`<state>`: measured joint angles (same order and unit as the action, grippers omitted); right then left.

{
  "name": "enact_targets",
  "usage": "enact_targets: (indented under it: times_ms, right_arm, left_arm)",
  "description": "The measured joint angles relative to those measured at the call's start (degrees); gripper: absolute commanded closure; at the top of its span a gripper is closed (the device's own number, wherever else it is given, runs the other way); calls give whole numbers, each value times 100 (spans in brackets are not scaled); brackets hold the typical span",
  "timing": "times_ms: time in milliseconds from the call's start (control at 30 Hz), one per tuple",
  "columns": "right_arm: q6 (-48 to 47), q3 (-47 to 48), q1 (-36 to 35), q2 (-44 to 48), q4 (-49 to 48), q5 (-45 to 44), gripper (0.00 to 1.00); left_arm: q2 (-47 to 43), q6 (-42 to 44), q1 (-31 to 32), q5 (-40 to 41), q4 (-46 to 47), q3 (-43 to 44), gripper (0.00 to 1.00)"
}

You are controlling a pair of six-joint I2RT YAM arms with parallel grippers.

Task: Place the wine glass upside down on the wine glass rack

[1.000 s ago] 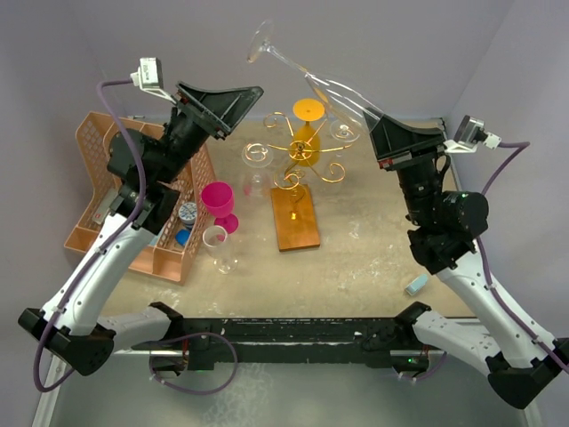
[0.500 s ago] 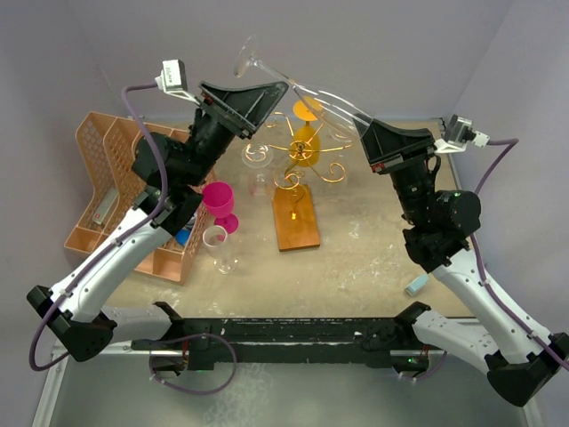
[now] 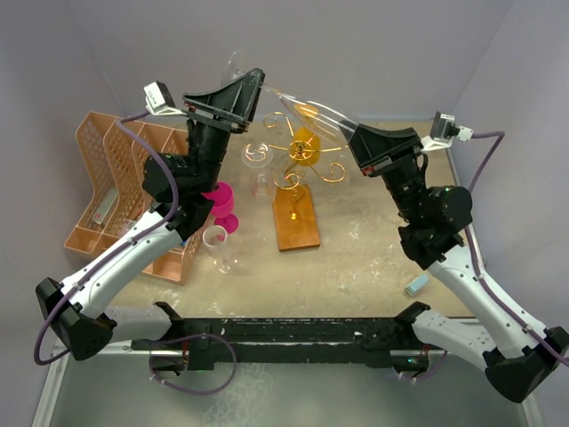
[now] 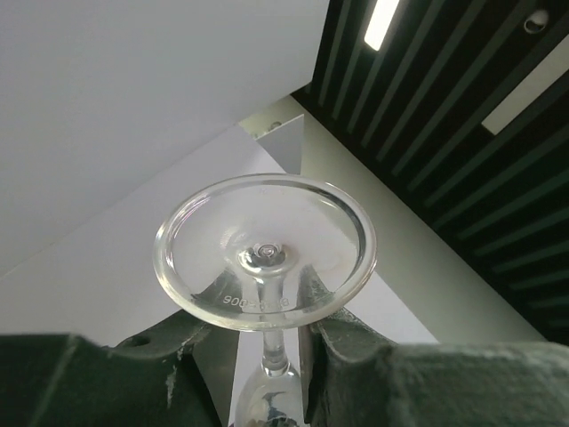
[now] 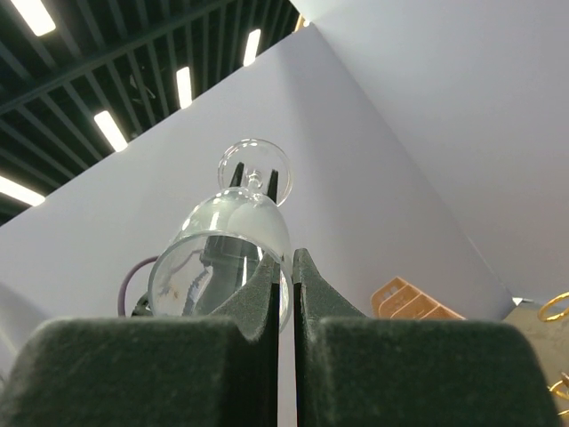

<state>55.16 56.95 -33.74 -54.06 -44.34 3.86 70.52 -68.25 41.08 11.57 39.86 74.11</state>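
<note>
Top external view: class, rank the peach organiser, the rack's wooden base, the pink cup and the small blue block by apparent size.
1. peach organiser (partly hidden)
2. wooden base
3. pink cup
4. small blue block

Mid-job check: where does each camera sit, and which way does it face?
Top: above and behind the bases, looking down on table and rack; both arms show.
Left wrist: on the left gripper, aimed up at the wine glass and ceiling; its fingers show.
Right wrist: on the right gripper, aimed up past the wine glass at a wall; its fingers show.
Shared: all three see the wine glass.
</note>
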Motion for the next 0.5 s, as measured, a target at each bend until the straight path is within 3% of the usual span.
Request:
enact_targets:
  times_ms: [167,233,333,367,500]
  right_arm:
    - [103,-2,0,-129,4,175,100]
    - [129,-2,0,-144,-4,256,100]
    - [149,-2,0,-155,-22,420,100]
    - [144,-2,0,-155,-15,466,98]
    - [39,7,0,-125,186,498,71]
  left_arm:
    - [92,-17,20,345,459,-96,82]
    - [98,-11,28,413,584,-103,99]
    - [101,81,44,455,772,-166,100]
    - [103,138,48,459,846,-192,100]
    - [109,358,59,426,1043,-256,100]
